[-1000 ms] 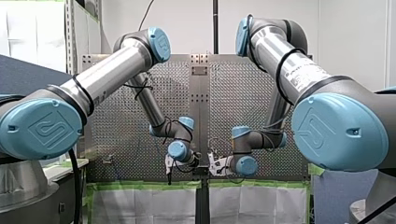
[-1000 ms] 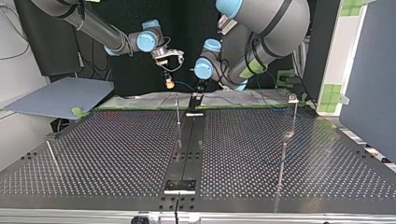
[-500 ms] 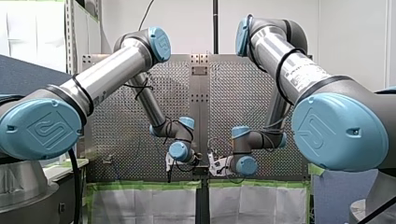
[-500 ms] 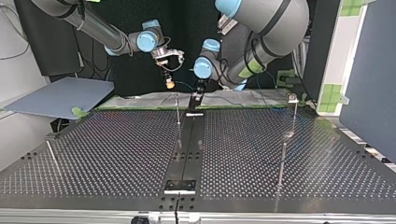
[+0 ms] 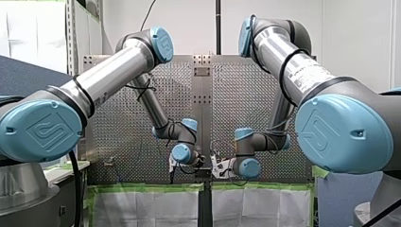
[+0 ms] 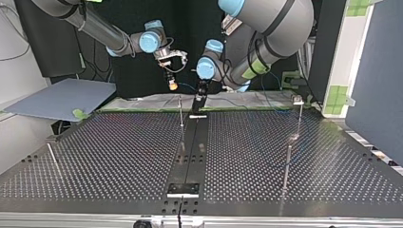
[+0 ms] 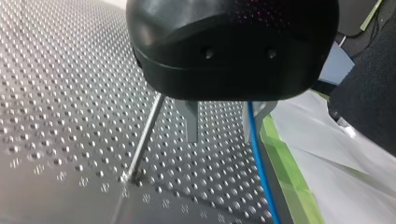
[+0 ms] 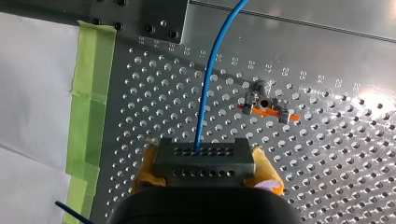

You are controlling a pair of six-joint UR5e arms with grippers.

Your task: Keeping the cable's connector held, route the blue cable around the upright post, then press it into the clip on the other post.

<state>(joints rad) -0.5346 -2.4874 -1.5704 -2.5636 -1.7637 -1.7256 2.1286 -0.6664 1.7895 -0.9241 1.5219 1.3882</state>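
Right end effector [image 8: 205, 170] clamps grey perforated connector block [image 8: 204, 161]; blue cable [image 8: 208, 84] leads straight ahead. Left end effector [image 7: 224, 122], fingers [image 7: 191, 126] apart, cable along one, sits just beside upright metal post [image 7: 147, 135].

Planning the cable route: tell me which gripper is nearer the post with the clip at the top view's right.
Left. In the top view my left gripper sits left of the post; my right gripper, holding the connector, is farther left.

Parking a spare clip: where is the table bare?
Top view: table bare between left-edge post and centre rail, and between rail and right-edge post. Crowded at the far edge: thin post, blue cable, my left end effector.
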